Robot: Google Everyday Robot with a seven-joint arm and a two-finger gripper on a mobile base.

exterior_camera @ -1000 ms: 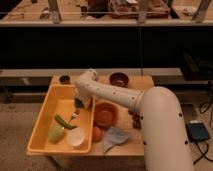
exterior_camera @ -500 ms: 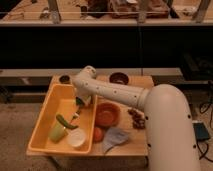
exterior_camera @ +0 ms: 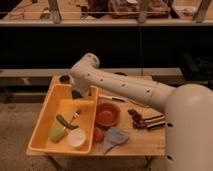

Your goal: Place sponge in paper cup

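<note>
Nearest the camera, small white round paper cup stands upright, mouth up, in the near corner of the yellow plastic tray. That makes it a ready target for a drop from above. Light green plastic cup is just beside it on the left and tipped over, so there is a risk of picking the wrong cup. Thin green vegetable lies just behind the 2 cups. Outside the tray on the wooden bench, crumpled pale grey-blue cloth sits near the front edge, with the round orange-red bowl behind it, beside the tray wall. Neither blocks the route to the cup. Further back, the white robot arm reaches in from the right and bends down over the tray's far end. The end effector hangs there under the wrist. Small dark teal-green flat sponge shows as a dark patch right at it, well apart from the paper cup. Cannot tell if the end effector is clenched on the sponge or released, since the wrist hides it. Judgement: pickup stage, placing not yet done. Next comes a carry toward the near corner, above the paper cup. Farthest, small dark round bowl sits at the bench's back edge.
</note>
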